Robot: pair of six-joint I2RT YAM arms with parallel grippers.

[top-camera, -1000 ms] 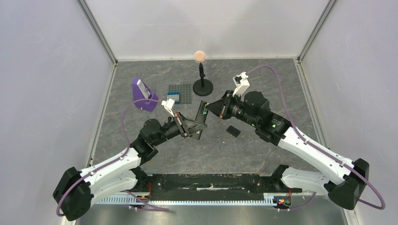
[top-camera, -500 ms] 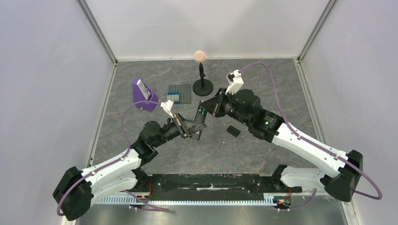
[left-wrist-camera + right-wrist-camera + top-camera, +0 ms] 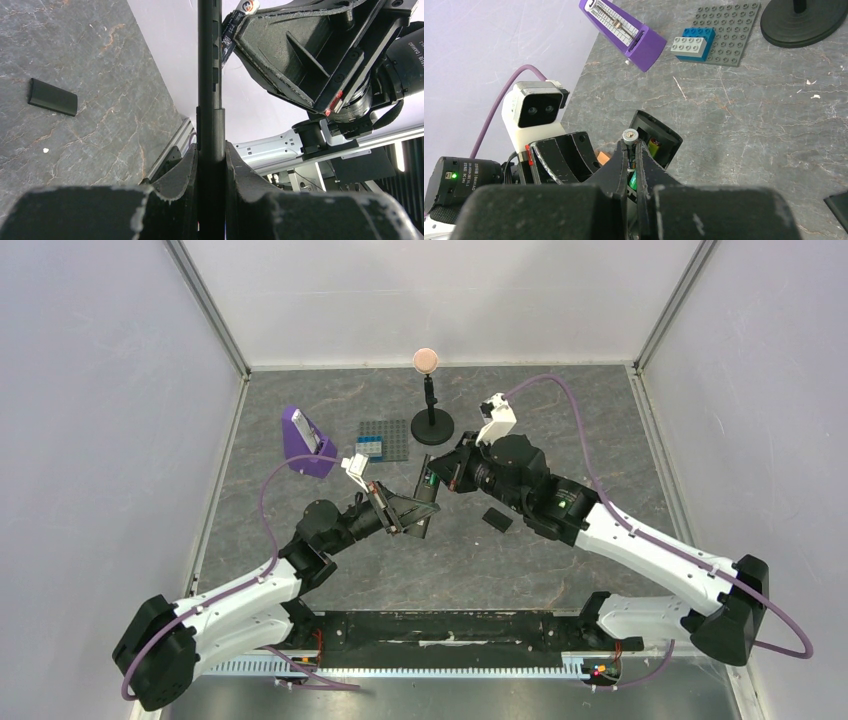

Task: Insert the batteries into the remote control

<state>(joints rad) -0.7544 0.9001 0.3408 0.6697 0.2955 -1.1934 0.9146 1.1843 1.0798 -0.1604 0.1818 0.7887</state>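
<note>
My left gripper is shut on the near end of the remote control, a slim black bar held roughly level above the table. Its open battery recess faces my right gripper. One green battery sits in the recess. My right gripper is shut on the other battery, dark with a light metal tip. That tip is at the top edge of the recess. The same battery shows beside the remote in the left wrist view.
A black battery cover lies on the table right of the remote. Behind are a purple metronome, a grey studded baseplate with a blue brick, and a black stand topped by a ball.
My right gripper has moved only slightly left with the battery, still at the remote's recess. My left gripper and the remote have hardly moved.
</note>
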